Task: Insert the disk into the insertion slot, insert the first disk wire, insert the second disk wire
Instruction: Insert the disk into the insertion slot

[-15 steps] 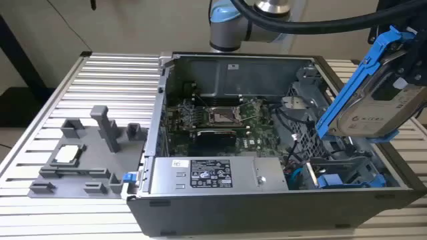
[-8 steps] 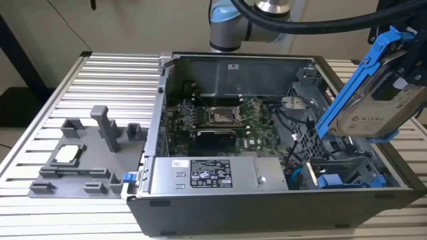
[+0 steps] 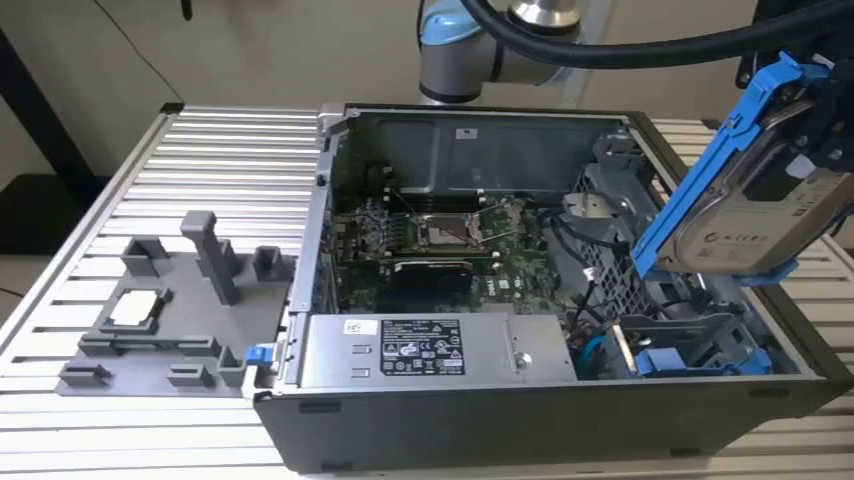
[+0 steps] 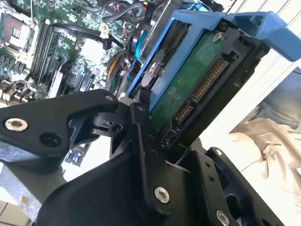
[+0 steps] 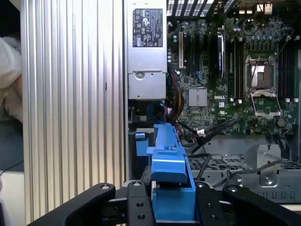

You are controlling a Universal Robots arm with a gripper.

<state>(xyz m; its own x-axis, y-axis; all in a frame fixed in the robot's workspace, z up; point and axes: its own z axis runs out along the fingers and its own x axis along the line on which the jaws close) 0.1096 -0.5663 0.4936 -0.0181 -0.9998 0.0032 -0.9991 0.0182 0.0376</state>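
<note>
My gripper was clenched on the disk, with the black metal fingers pinching across the thickness of its bright blue plastic carrier frame. I held the disk in the air above the open computer case, over the end of the case that lies at the exterior view's right. It stood on its edge and was tilted, and it did not touch the case. One flat face of the disk was silver-grey metal with a pale label, and in the second wrist view the other face was a green circuit board with a row of gold contacts at one end. The insertion slot, a rectangular bay of grey sheet metal, was inside the case below the disk, and the disk was not yet in it. Just beside this bay, also inside the case, lay another blue plastic piece and some dark cables. The case was a dark box without its side panel. It also contained a green motherboard with a square processor socket near the middle, and a grey power-supply box with a label along the near wall. The case rested on a table of ribbed, pale aluminium. Beside the case, at the exterior view's left, a grey plastic fixture with upright posts stood on the same table.
</note>
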